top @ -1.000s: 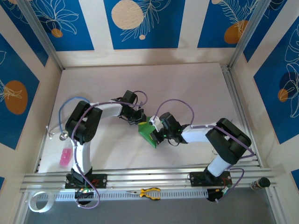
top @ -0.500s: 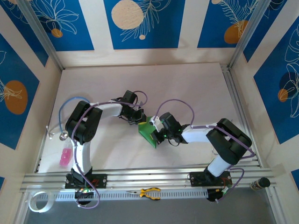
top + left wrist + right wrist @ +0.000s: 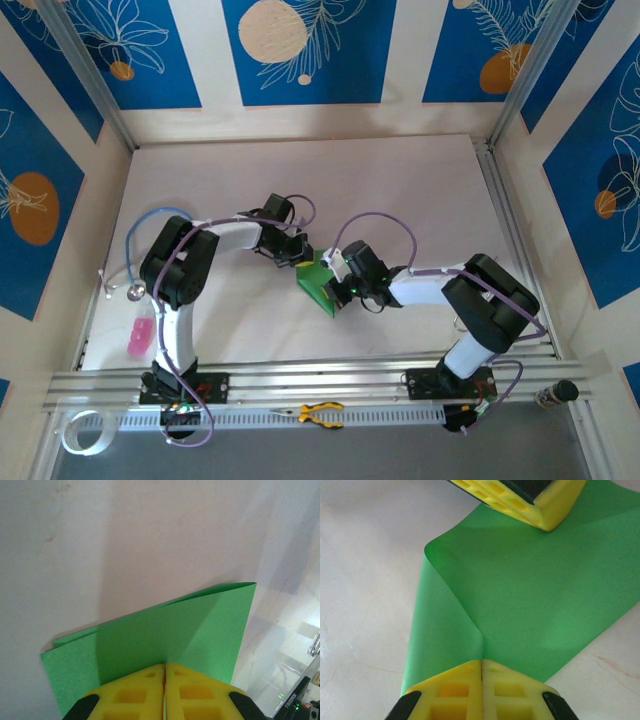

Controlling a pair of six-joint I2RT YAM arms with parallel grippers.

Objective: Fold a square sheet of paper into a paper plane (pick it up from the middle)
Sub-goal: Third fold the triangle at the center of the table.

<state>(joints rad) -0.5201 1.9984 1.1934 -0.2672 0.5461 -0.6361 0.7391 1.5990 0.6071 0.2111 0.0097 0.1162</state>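
As left tool point(image 3: 164, 667) and right tool point(image 3: 482, 664) grip, paper point(image 3: 535, 590) seemingly spans between.

No word, number or brand can be read with any certainty on the table, the walls or the arms. A short line of white lettering runs along a dark strut point(image 3: 295, 700) at the lower right of the left wrist view (too small and blurred to make out).

Change very slight; right gripper point(image 3: 336, 287), clamped on the square sheet of paper point(image 3: 315, 285), has crept a hair up-table; shift almost too small to tell.
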